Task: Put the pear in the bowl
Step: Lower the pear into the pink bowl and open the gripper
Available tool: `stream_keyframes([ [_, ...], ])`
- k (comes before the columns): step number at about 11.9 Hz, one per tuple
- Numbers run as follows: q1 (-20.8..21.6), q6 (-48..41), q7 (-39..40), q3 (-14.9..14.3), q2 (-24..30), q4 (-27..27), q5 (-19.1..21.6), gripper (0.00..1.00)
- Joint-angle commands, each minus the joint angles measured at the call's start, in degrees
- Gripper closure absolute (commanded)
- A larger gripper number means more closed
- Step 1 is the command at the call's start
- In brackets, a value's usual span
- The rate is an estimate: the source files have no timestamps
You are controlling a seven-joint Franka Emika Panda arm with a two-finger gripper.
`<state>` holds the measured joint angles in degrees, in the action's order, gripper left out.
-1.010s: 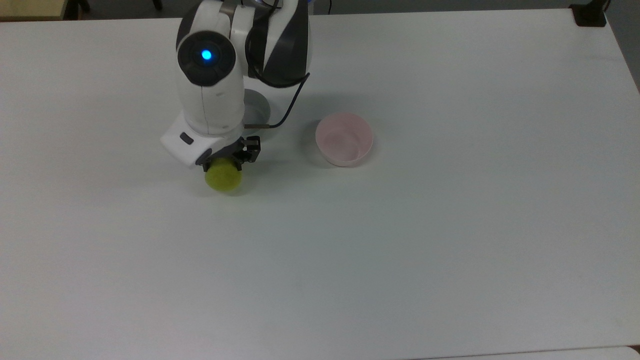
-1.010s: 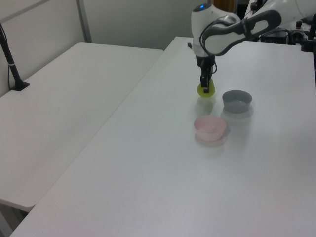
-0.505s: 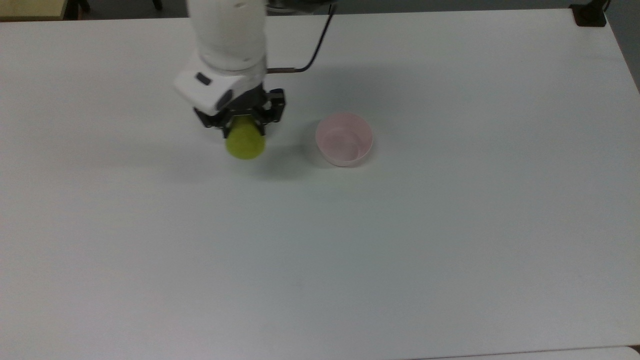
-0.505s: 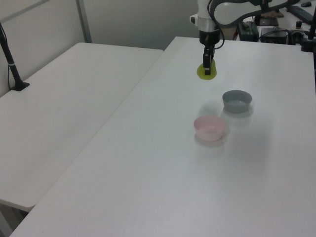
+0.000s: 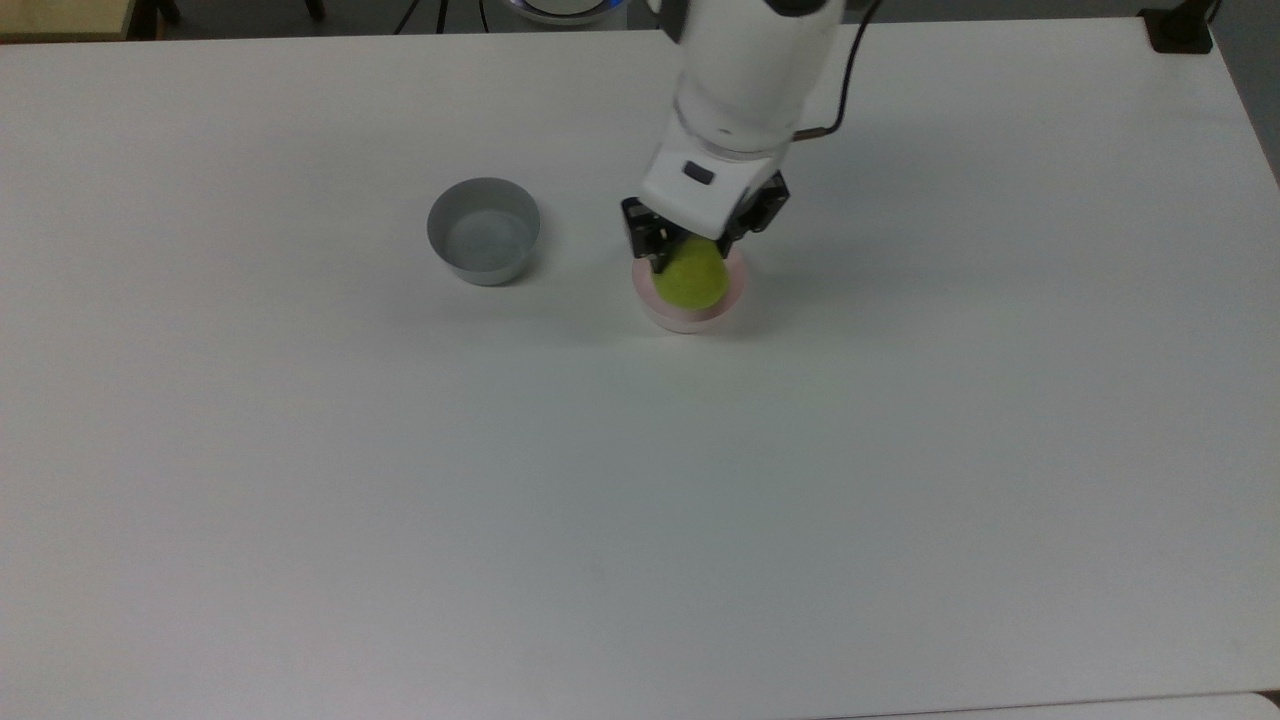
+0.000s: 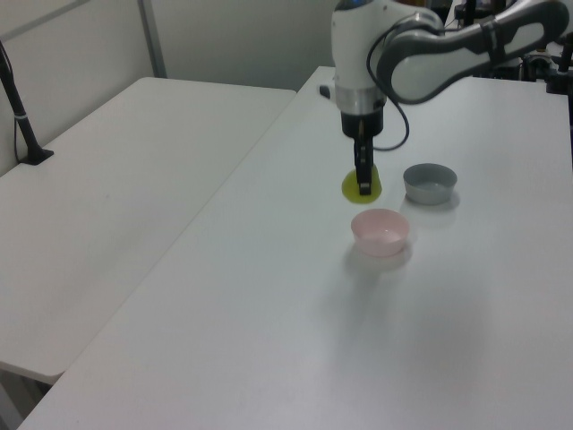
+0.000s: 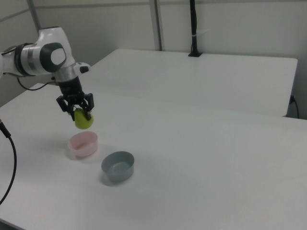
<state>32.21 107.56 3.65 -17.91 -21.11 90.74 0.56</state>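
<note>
The white table (image 5: 300,480) is broad and mostly bare, so anything that escapes has plenty of room to run. Over it reaches the white arm (image 6: 430,49), its wrist pointing straight down, and the gripper (image 5: 693,258) is clamped on the pear (image 5: 690,279), which hangs in the air above the pale pink bowl (image 5: 690,314); the right view shows a clear gap between the fruit (image 7: 83,120) and the bowl's rim (image 7: 83,144). In the top view the pear covers most of the bowl's mouth, but in the left view it (image 6: 360,185) sits up and toward the left view's left of the bowl (image 6: 380,231), so I can't be sure it is truly centred. That would be my main worry: let go from this height and a little off centre, the pear could catch the rim, tip a light bowl or bounce out and roll off across the table. A round fruit dropped from height may hop out even if it lands inside, so coming lower first seems wiser. Coming down carries its own risk, though: the black fingers (image 7: 88,106) stand wider than the fruit and could knock the wall on the way in. The grey bowl (image 5: 483,231) stands well apart, on the top view's left, so I doubt it gets in the way.
</note>
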Motion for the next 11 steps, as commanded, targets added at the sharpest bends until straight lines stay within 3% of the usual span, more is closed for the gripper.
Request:
stream_keyframes([
  [1, 1.89, 0.28, -1.1, -0.11, -3.31, 0.58, 0.4, 0.79],
  [4, 1.98, 0.37, -0.4, -0.1, -5.17, 1.19, 0.4, 0.66],
  [5, 1.98, 0.37, -0.31, -0.1, -5.17, 1.63, 0.4, 0.38],
  [6, 1.89, 0.2, -0.83, -0.1, -4.99, 1.63, 0.4, 0.0],
  [10, 1.28, -1.38, -1.79, -0.19, -1.41, 1.28, 0.4, 0.0],
  [11, 1.01, -2.69, -6.15, -0.19, 0.7, 0.85, 0.32, 0.0],
])
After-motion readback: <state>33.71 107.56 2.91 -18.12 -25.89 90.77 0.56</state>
